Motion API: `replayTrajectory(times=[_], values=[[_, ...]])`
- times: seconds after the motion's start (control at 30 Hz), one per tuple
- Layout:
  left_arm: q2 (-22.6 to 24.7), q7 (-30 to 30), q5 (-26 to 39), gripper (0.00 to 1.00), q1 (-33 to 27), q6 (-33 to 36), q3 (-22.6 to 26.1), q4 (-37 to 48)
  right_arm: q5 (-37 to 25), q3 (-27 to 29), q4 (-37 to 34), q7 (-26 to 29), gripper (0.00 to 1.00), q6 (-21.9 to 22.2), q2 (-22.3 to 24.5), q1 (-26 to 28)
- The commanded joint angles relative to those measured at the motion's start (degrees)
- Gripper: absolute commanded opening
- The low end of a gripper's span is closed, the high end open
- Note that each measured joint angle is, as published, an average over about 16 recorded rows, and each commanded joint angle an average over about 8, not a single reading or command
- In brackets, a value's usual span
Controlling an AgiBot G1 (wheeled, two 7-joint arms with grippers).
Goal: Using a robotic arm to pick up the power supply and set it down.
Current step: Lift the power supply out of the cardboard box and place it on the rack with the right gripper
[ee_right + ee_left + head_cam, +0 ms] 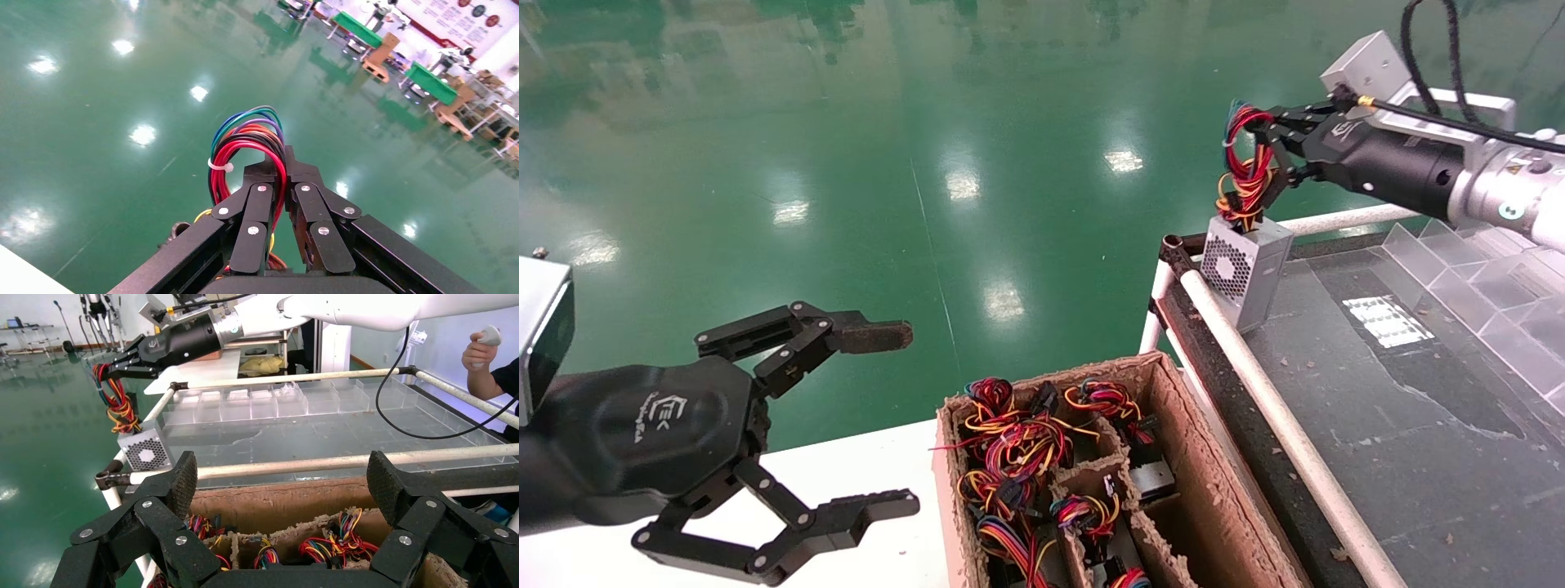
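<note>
The power supply (1246, 269), a small silver box with a honeycomb vent, hangs tilted at the far-left corner of the dark table (1401, 425). I cannot tell whether its lower edge touches the surface. Its tied wire bundle (1246, 175) rises from the top, and my right gripper (1271, 143) is shut on it. In the right wrist view the red wires (245, 141) loop between the closed fingers of that gripper (278, 162). The left wrist view shows the box (145, 453) from afar. My left gripper (907, 418) is open and holds nothing at the lower left.
A brown pulp tray (1173, 392) with several wired supplies stands below the table's white rail (1279, 425). Clear plastic dividers (1483, 286) line the table's far right. A white surface (862, 474) lies under my left gripper. A person's hand (483, 349) shows beyond the table.
</note>
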Motion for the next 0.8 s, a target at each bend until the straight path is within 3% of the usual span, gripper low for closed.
replayTrajectory(times=[0.03,0.53,0.57,0.8], values=[[0.0,0.0,0.0,1.00,0.0,0.0,0.0,0.0,0.2,0.0,-2.2,-1.4,0.00,-0.6,-1.0,0.9],[0.0,0.0,0.0,1.00,0.0,0.0,0.0,0.0,1.1,0.5,-10.7,-5.0,0.03,-4.4,-1.9,4.7],[0.0,0.0,0.0,1.00,0.0,0.0,0.0,0.0,0.9,0.4,-11.0,-5.1,0.09,-4.6,-1.9,4.9],[0.0,0.0,0.0,1.00,0.0,0.0,0.0,0.0,0.1,-0.2,-12.9,-5.4,0.94,-5.1,-2.2,5.6]])
